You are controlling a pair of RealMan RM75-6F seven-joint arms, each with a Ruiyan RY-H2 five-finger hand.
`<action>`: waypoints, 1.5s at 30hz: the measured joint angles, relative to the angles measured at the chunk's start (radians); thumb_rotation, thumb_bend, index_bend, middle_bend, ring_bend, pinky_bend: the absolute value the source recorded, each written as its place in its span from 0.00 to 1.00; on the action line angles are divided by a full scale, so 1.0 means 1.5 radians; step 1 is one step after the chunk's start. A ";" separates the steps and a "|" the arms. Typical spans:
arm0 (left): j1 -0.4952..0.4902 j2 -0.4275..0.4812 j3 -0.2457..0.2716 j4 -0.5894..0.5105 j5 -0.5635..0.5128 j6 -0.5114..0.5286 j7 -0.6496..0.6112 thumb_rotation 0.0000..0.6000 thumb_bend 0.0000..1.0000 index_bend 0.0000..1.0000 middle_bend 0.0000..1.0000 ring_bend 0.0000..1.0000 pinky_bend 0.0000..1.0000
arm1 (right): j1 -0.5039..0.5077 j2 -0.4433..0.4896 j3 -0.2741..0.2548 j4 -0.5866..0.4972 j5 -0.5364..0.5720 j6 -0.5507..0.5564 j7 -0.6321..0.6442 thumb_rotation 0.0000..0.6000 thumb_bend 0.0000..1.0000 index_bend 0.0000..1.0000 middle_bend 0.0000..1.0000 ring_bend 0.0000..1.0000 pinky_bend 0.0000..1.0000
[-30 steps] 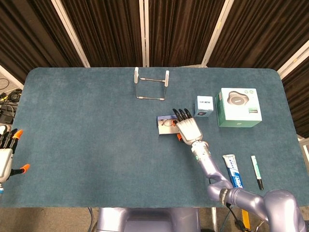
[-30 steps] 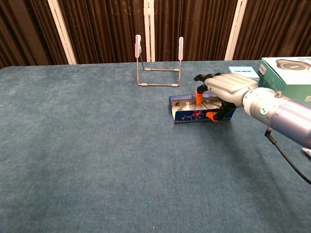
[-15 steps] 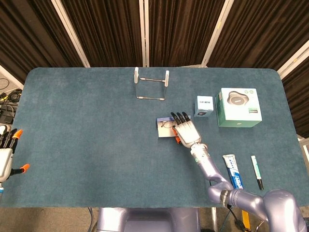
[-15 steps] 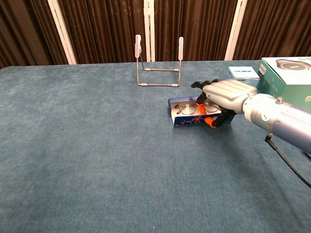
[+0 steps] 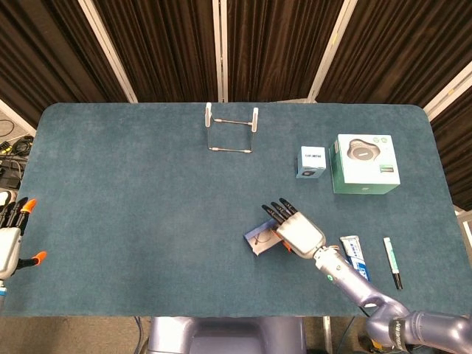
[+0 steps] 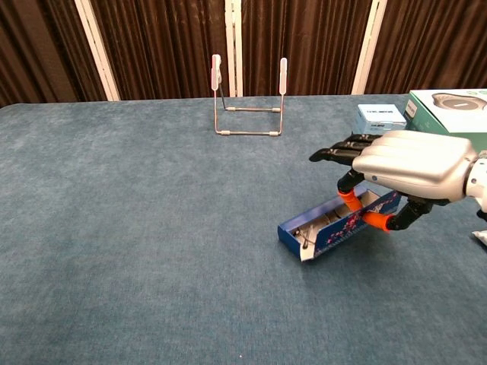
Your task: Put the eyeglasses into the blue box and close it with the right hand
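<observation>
Tabletop: only head view shows left hand [image 5: 9, 240].

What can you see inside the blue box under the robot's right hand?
The open blue box shows thin eyeglasses at its uncovered end. The right hand covers and grips the other end, so the rest is hidden.

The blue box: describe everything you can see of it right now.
The blue box is a long, narrow open tray, seemingly cardboard, with a small colourful print on its side wall. It sits skewed on the teal table, its far end under the right hand, whose orange-tipped fingers reach into and around it. Thin eyeglasses lie inside. No lid is closed over it.
</observation>
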 measured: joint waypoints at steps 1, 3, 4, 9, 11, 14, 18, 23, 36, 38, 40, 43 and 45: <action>0.000 0.000 0.000 0.000 0.000 0.000 0.000 1.00 0.00 0.00 0.00 0.00 0.00 | 0.003 0.002 0.001 -0.004 -0.002 -0.003 -0.006 1.00 0.50 0.69 0.02 0.00 0.00; -0.001 0.000 0.000 0.000 -0.001 -0.002 0.001 1.00 0.00 0.00 0.00 0.00 0.00 | 0.011 0.000 0.007 -0.009 0.001 -0.014 -0.022 1.00 0.50 0.69 0.02 0.00 0.00; -0.001 -0.001 0.000 0.001 -0.001 -0.003 0.001 1.00 0.00 0.00 0.00 0.00 0.00 | 0.015 -0.003 0.011 -0.010 0.005 -0.019 -0.031 1.00 0.50 0.68 0.01 0.00 0.00; -0.002 -0.001 0.000 0.003 -0.002 -0.006 -0.001 1.00 0.00 0.00 0.00 0.00 0.00 | 0.037 -0.031 0.038 -0.014 0.060 -0.050 -0.101 1.00 0.50 0.68 0.01 0.00 0.00; -0.002 0.000 0.000 0.004 -0.002 -0.006 -0.003 1.00 0.00 0.00 0.00 0.00 0.00 | 0.045 -0.042 0.047 -0.012 0.081 -0.060 -0.128 1.00 0.50 0.67 0.01 0.00 0.00; -0.003 0.001 -0.001 0.005 -0.003 -0.007 -0.007 1.00 0.00 0.00 0.00 0.00 0.00 | 0.059 -0.062 0.060 -0.008 0.111 -0.070 -0.172 1.00 0.50 0.67 0.02 0.00 0.00; -0.003 0.002 -0.001 0.006 -0.003 -0.009 -0.010 1.00 0.00 0.00 0.00 0.00 0.00 | 0.077 -0.088 0.073 -0.005 0.151 -0.079 -0.227 1.00 0.50 0.66 0.01 0.00 0.00; -0.003 0.002 -0.001 0.006 -0.003 -0.009 -0.012 1.00 0.00 0.00 0.00 0.00 0.00 | 0.090 -0.111 0.076 -0.002 0.182 -0.079 -0.271 1.00 0.16 0.20 0.00 0.00 0.00; -0.003 0.003 -0.001 0.006 -0.002 -0.007 -0.010 1.00 0.00 0.00 0.00 0.00 0.00 | 0.082 -0.156 0.094 0.011 0.126 0.027 -0.227 1.00 0.00 0.00 0.00 0.00 0.00; -0.003 0.003 -0.001 0.005 0.000 -0.006 -0.009 1.00 0.00 0.00 0.00 0.00 0.00 | 0.080 -0.147 0.097 -0.003 0.120 0.030 -0.199 1.00 0.00 0.00 0.00 0.00 0.00; -0.003 0.003 0.000 0.003 0.001 -0.004 -0.008 1.00 0.00 0.00 0.00 0.00 0.00 | 0.080 -0.122 0.098 -0.026 0.128 0.016 -0.181 1.00 0.00 0.00 0.00 0.00 0.00; -0.002 0.003 0.001 0.001 0.004 -0.002 -0.006 1.00 0.00 0.00 0.00 0.00 0.00 | 0.086 -0.081 0.096 -0.054 0.159 -0.033 -0.175 1.00 0.00 0.00 0.00 0.00 0.00; -0.002 0.003 0.001 0.001 0.004 -0.002 -0.006 1.00 0.00 0.00 0.00 0.00 0.00 | 0.093 -0.056 0.092 -0.070 0.183 -0.075 -0.171 1.00 0.00 0.00 0.00 0.00 0.00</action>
